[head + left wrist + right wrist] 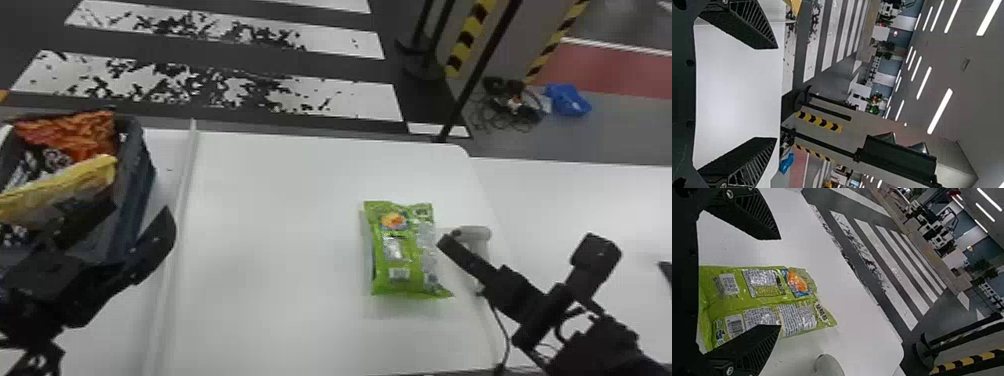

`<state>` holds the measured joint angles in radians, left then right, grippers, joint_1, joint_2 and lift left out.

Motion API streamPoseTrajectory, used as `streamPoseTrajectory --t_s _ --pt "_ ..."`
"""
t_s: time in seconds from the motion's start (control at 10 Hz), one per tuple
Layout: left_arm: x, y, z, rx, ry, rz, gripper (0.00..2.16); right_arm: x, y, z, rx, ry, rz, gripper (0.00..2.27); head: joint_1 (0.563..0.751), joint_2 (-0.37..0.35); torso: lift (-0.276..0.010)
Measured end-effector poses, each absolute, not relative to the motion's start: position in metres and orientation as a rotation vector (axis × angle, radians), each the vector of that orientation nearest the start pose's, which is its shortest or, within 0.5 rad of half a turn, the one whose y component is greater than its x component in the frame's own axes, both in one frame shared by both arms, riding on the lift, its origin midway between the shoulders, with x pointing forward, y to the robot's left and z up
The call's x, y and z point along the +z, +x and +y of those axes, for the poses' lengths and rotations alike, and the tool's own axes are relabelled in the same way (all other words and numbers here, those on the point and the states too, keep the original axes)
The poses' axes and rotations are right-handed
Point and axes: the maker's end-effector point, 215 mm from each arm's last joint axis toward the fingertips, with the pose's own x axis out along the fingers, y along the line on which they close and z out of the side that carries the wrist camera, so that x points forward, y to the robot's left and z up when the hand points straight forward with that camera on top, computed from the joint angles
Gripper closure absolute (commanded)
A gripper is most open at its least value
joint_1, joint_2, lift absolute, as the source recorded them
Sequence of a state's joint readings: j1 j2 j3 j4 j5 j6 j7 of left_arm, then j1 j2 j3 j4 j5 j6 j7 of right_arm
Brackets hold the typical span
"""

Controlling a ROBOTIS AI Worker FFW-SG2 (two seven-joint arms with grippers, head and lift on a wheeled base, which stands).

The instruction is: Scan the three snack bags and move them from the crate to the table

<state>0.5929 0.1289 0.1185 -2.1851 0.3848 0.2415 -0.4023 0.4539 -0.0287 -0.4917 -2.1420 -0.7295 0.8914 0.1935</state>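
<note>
My left gripper (pixel 141 210) stands open at the crate's right side in the head view, one finger overlapping the yellow bag (pixel 65 181). The dark crate (pixel 136 182) also holds an orange-red bag (pixel 75 132) and black-and-white packaging (pixel 56 159). In the left wrist view, nothing is between the fingers of this gripper (pixel 776 93). A green snack bag (pixel 404 252) lies flat on the white table (pixel 275 225). Right of it is my open right gripper (pixel 520 244). In the right wrist view, the green bag (pixel 760 293) lies beyond the open gripper (pixel 780 282), ungripped.
A pale scanner-like device (pixel 474 233) with a cable stands by the table's right side, close to a right finger. A raised white strip (pixel 175 220) runs between the crate and the green bag. Behind the table are a dark pole (pixel 477 75) and striped posts.
</note>
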Motion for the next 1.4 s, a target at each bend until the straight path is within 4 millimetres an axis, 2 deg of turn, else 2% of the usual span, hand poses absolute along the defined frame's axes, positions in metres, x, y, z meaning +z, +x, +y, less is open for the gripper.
streamPoseTrajectory --t_s 0.2,0.4,0.5,0.7,0.9,1.1,1.4 --pt "-0.341 0.403 0.190 -0.412 -0.253 0.158 0.03 -0.409 0.400 -0.290 0.148 0.609 0.473 2.20 0.695 -0.143 -0.062" --pt "-0.343 0.402 0.187 -0.422 -0.249 0.164 0.03 -0.400 0.423 -0.284 0.181 0.543 0.351 2.25 0.695 -0.133 -0.062" --pt "-0.344 0.402 0.188 -0.423 -0.246 0.167 0.03 -0.409 0.428 -0.278 0.190 0.495 0.332 2.25 0.695 -0.129 -0.062" --pt "-0.347 0.402 0.189 -0.424 -0.245 0.172 0.03 -0.443 0.429 -0.266 0.193 0.426 0.353 2.25 0.695 -0.106 -0.062" --pt "-0.348 0.401 0.186 -0.432 -0.248 0.172 0.03 -0.456 0.443 -0.262 0.188 0.291 0.266 2.25 0.695 -0.102 -0.062" --pt "-0.351 0.400 0.183 -0.438 -0.252 0.175 0.03 -0.481 0.449 -0.261 0.185 0.246 0.274 2.25 0.695 -0.104 -0.062" --pt "-0.355 0.401 0.181 -0.447 -0.251 0.177 0.03 -0.511 0.443 -0.266 0.166 0.204 0.290 2.25 0.695 -0.111 -0.062"
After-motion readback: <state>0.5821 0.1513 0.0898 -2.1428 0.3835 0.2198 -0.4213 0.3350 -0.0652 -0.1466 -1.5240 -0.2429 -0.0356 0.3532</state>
